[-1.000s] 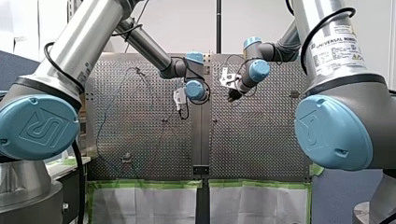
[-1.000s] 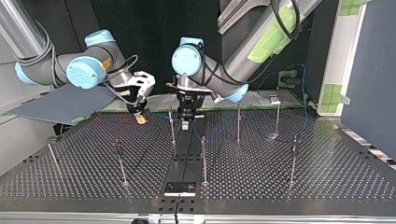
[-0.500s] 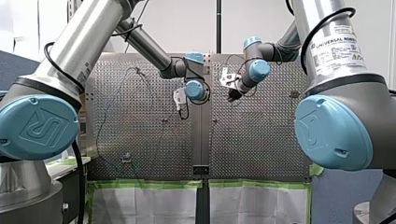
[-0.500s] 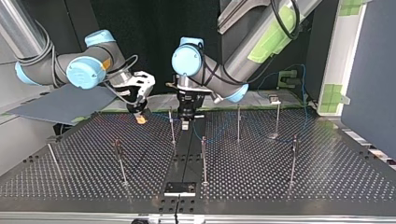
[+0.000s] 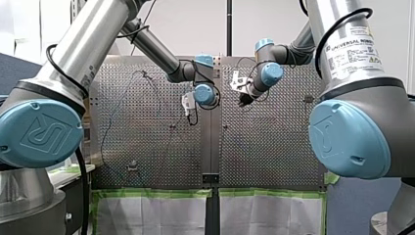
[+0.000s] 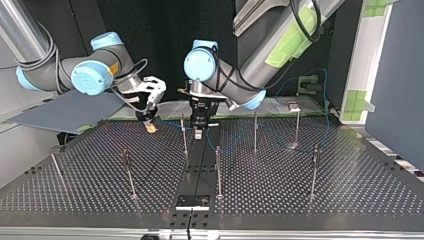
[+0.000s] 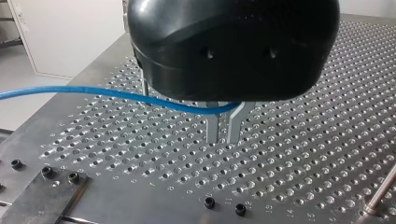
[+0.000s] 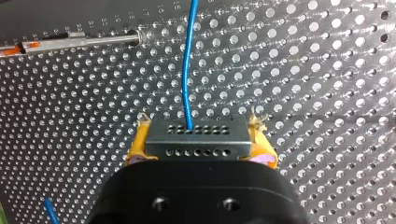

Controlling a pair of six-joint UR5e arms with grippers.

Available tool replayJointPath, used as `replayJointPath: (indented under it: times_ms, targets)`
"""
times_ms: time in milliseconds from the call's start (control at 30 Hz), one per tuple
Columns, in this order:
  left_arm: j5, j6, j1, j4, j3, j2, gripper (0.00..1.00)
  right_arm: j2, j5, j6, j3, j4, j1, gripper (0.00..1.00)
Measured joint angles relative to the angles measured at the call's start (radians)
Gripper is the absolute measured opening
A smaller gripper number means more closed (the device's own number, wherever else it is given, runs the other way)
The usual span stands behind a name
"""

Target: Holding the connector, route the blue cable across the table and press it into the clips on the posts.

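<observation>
In the front view the left gripper [image 5: 188, 105] and the right gripper [image 5: 242, 101] hang close together over the middle of the table [image 5: 274, 161], and the blue cable [image 5: 110, 120] runs in a loose curve down the table's left side. In the top view both grippers sit low by the table edge where the arms come in, one on each side of a thin post [image 6: 184, 134]. More posts [image 6: 255, 131] stand well apart across the table, and the cable is too thin there to tell if any clip holds it. In the left wrist view the two metal fingers [image 7: 213, 130] are drawn close with the cable caught between them, high up by the black body. In the right wrist view the yellow pads [image 8: 134, 150] pinch the grey connector [image 8: 196, 135], and the cable goes straight out ahead of it. The job looks barely begun. If the right arm pulls too hard while the left one grips tight, the connector could slip from the pads or the cable could yank out. A slack cable could catch on the wrong post or miss a clip, and the two arms are near enough to bump
</observation>
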Motion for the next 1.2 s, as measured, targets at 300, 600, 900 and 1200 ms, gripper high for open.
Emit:
replayJointPath:
  times_ms: [300,600,900,1200]
  targets:
    - [0.0,0.0,0.0,0.0,0.0,0.0,0.12,0.0,0.0,0.0,0.0,0.0,0.0,0.0]
    - [0.0,0.0,0.0,0.0,0.0,0.0,0.12,0.0,0.0,0.0,0.0,0.0,0.0,0.0]
    - [0.0,0.0,0.0,0.0,0.0,0.0,0.12,0.0,0.0,0.0,0.0,0.0,-0.002,0.0]
    - [0.0,0.0,0.0,0.0,0.0,0.0,0.12,0.001,0.001,-0.001,0.001,0.0,-0.018,0.0]
